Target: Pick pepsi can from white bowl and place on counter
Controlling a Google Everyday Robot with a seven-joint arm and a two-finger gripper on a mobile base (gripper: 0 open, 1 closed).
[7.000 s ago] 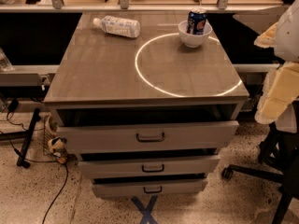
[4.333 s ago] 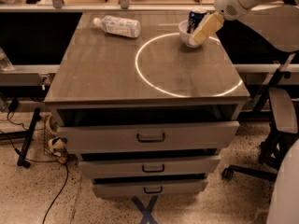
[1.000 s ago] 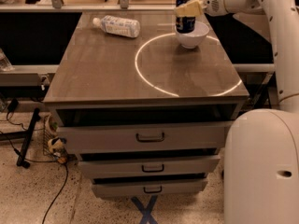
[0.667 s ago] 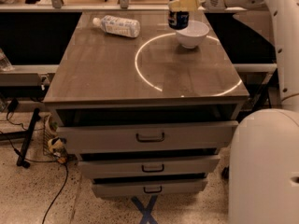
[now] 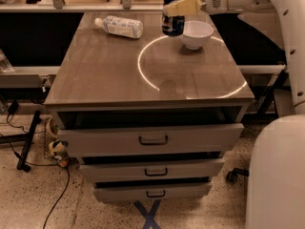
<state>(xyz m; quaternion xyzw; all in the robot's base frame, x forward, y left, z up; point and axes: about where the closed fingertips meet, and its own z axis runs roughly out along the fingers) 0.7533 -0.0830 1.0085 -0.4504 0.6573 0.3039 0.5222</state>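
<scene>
Now that the can (image 5: pixel 172 26) is out of the bowl (image 5: pixel 197 34), the first half of the job looks done to us. A second ago it hung straight over the bowl; now it has travelled left and sits beside the bowl's left rim, near it but apart. The bowl is empty and has stayed where it was, at the far right of the counter (image 5: pixel 119 75).

The gripper (image 5: pixel 174 8) reaches in from the right at the back of the counter and is clamped on the can's upper half, with one pale finger laid across the front. We judge that the can is in the air and not set down, since its bottom edge shows no contact with the top, though we cannot be sure from this angle. What remains is to lower it and let go. The ground under it looks free, about where the far arc of the white circle (image 5: pixel 143 70) runs. The bottle (image 5: pixel 119 26) lies on its side well to the left, out of the way.

The can itself stands upright in the grip. It is blue, with its silver top showing above the finger and its lower body showing below. Its logo is hidden from us.
</scene>
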